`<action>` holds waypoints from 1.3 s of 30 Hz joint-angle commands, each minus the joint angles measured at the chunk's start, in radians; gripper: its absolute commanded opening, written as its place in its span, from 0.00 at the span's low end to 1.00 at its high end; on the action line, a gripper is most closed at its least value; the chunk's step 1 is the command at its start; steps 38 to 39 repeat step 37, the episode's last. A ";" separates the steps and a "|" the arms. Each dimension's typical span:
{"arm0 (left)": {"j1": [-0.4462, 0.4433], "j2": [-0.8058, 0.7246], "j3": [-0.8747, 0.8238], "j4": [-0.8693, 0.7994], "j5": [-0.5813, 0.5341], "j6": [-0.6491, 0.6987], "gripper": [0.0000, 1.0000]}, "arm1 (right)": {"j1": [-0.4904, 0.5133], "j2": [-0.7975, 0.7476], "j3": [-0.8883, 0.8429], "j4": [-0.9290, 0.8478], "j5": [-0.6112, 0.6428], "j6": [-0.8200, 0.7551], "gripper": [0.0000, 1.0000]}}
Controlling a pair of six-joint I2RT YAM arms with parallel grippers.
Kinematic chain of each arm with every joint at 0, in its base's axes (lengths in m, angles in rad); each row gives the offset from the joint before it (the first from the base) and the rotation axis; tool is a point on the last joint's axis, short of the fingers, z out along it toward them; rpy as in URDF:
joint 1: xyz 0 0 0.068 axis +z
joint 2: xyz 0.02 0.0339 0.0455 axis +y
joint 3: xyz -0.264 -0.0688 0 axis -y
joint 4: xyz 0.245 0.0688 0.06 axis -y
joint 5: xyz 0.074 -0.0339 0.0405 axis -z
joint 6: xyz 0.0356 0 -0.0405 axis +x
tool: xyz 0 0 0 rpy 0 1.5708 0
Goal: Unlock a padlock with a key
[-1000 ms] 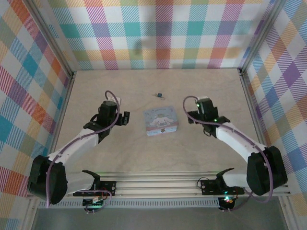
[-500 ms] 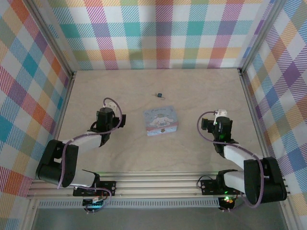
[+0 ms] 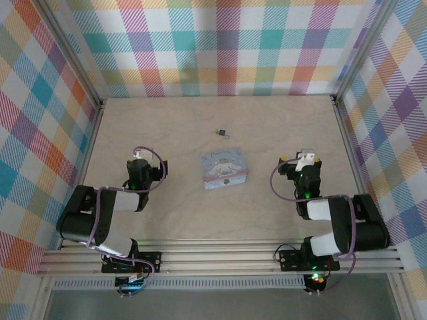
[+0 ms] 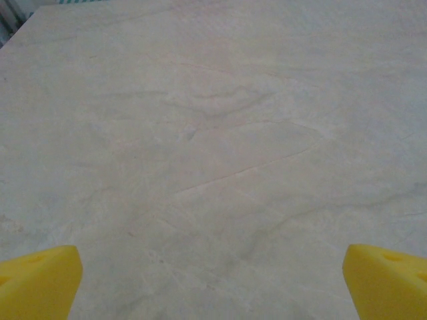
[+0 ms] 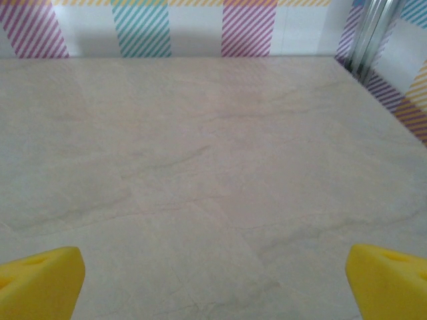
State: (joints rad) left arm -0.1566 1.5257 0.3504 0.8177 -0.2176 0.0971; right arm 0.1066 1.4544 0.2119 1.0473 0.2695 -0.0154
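Broad pale marble-like bench (image 3: 200,213), fenced on three sides by bright plaid panels (image 3: 220,47). White-and-black left arm (image 3: 100,213) and right arm (image 3: 333,213) folded low, one on each side of the pale blue square box with a cartoon picture on its lid (image 3: 224,169), both well apart from it. Left tool (image 3: 139,160) left of the box, gaping wide: yellow fingertips (image 4: 40,280) at opposite corners of the wrist view, bare bench between, gripping nothing. Right tool (image 3: 305,160) right of the box, likewise spread wide, yellow fingertips (image 5: 41,280) far apart, holding nothing. Beyond the box, toward the back panel and apart from it, the tiny blackish-blue padlock (image 3: 221,133) lying on the bench, a small pale metal part at its right side; too small to tell more.
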 commanded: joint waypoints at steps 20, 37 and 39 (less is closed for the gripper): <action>0.091 0.041 0.075 -0.016 0.142 -0.064 1.00 | -0.074 0.080 0.165 -0.154 -0.084 0.072 1.00; 0.091 0.041 0.075 -0.016 0.142 -0.063 1.00 | -0.074 0.083 0.172 -0.161 -0.087 0.071 1.00; 0.091 0.041 0.075 -0.016 0.142 -0.063 1.00 | -0.074 0.083 0.172 -0.161 -0.087 0.071 1.00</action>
